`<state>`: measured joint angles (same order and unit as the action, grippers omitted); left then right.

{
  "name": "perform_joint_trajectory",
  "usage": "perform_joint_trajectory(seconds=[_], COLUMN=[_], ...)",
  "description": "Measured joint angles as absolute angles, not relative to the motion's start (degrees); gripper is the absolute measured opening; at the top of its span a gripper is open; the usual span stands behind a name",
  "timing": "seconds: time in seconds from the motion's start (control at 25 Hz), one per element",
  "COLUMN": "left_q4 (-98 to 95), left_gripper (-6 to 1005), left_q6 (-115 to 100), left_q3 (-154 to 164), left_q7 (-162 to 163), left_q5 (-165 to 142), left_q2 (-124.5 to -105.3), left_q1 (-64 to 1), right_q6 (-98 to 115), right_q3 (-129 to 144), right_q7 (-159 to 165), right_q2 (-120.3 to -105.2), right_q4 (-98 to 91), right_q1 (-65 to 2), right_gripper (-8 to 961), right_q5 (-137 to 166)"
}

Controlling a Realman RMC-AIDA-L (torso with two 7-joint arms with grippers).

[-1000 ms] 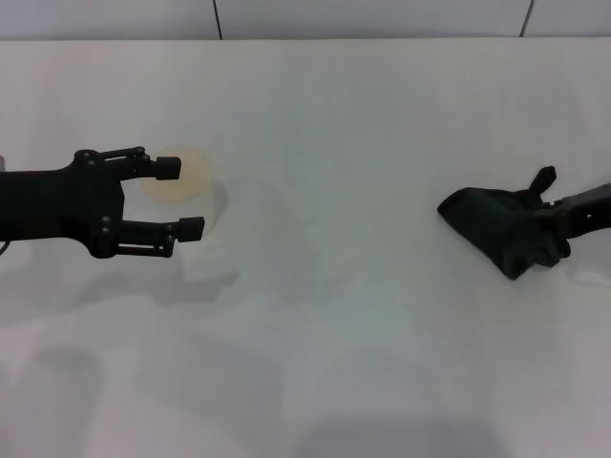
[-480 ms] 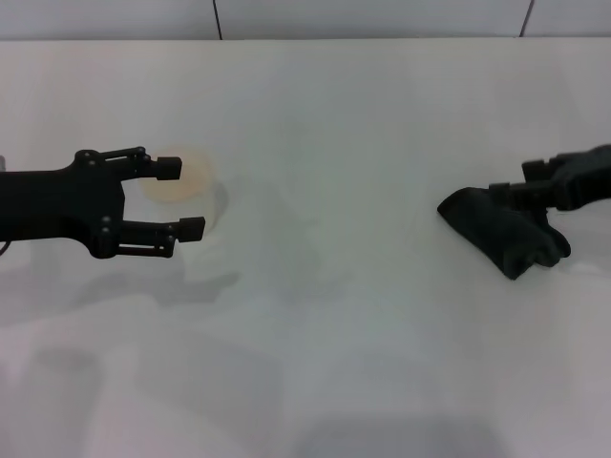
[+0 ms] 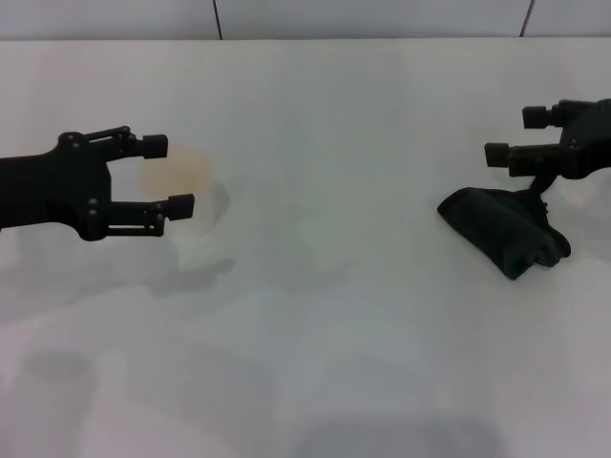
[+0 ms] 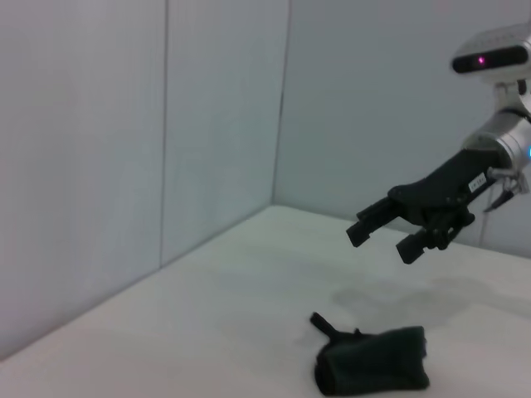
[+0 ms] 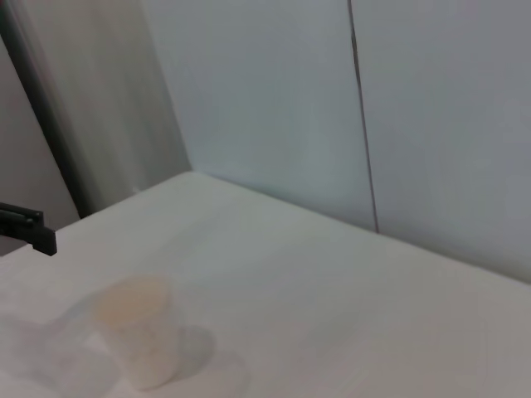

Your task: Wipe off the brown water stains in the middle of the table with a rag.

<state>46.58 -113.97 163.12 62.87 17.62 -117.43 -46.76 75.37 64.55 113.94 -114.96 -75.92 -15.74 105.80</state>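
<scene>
I see my right gripper hanging above the black rag, up off the cloth, with its fingers spread open and nothing in them. The rag sits in a lumpy heap on the white counter, far over on my right side. My left gripper is also open and empty, out on my left side in the air near a pale see-through cup with a faint orange tint. I think that arm waits there so it is out of the way. I cannot find any brown water stains in the middle of the counter; that part looks plain white to me. So I think the wiping may be done, with the rag set down off to the side and both grippers up and clear. If a stain is left, my right gripper is the near one to pick up the rag.
</scene>
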Motion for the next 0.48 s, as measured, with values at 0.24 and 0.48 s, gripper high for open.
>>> perform_joint_trajectory(seconds=[0.24,0.48], left_q4=[46.58,46.58], left_gripper=[892,892], left_q6=[-114.20,-114.54], left_q3=[163.12,163.17], left_q7=[63.00,63.58], left_q5=[18.86,18.82], left_q2=[-117.33,-117.25], left_q1=[-46.46,-46.53], right_q6=[75.47,78.29], right_q3=[63.07,63.04], right_q7=[109.76,110.46], right_q2=[-114.85,-114.13], right_q4=[-74.36,-74.60], right_q1=[-16.10,-17.35], right_gripper=[877,875], right_q5=[104.58,109.17])
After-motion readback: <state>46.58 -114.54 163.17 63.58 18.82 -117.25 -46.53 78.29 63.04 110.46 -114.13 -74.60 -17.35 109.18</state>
